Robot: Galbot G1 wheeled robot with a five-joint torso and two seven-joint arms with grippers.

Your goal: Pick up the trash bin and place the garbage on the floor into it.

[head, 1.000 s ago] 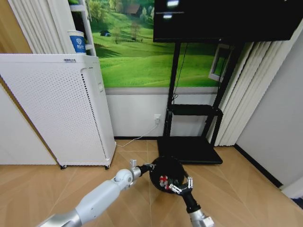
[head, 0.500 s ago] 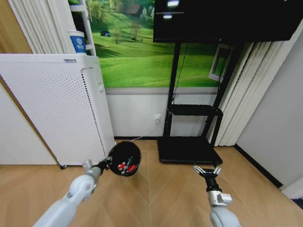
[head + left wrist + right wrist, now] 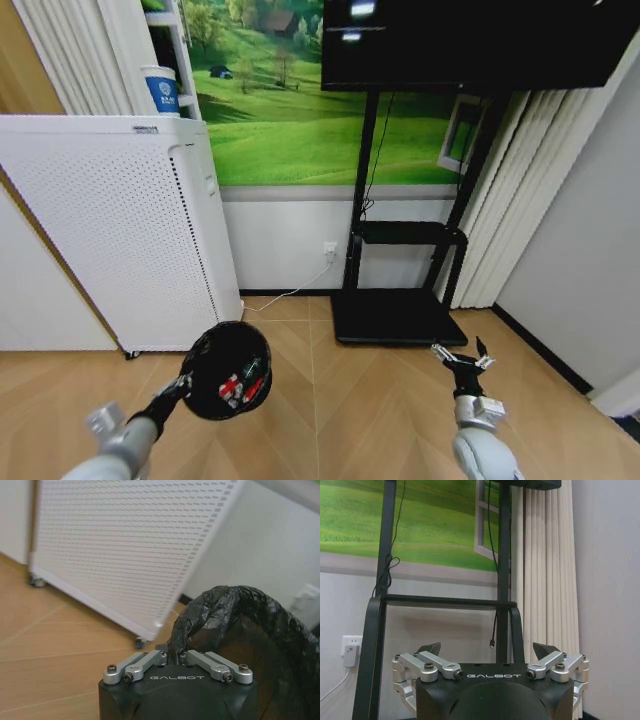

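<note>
A: How far along is it?

B: Nearly done, I'd judge. The trash bin (image 3: pixel 228 370) is off the floor (image 3: pixel 340 400), held tilted with its mouth toward the head camera, in front of the white perforated appliance (image 3: pixel 110 230). Red and white garbage (image 3: pixel 243 383) lies inside it, and I see no litter on the visible floor. Probably only setting the bin down is left.

A: And the fingers?

B: The left gripper (image 3: pixel 176 656) has its fingers pinched narrow on the bin's black liner rim. The right gripper (image 3: pixel 462 356) hovers well apart, near the black TV stand (image 3: pixel 400 300), fingers spread wide and holding nothing.
</note>
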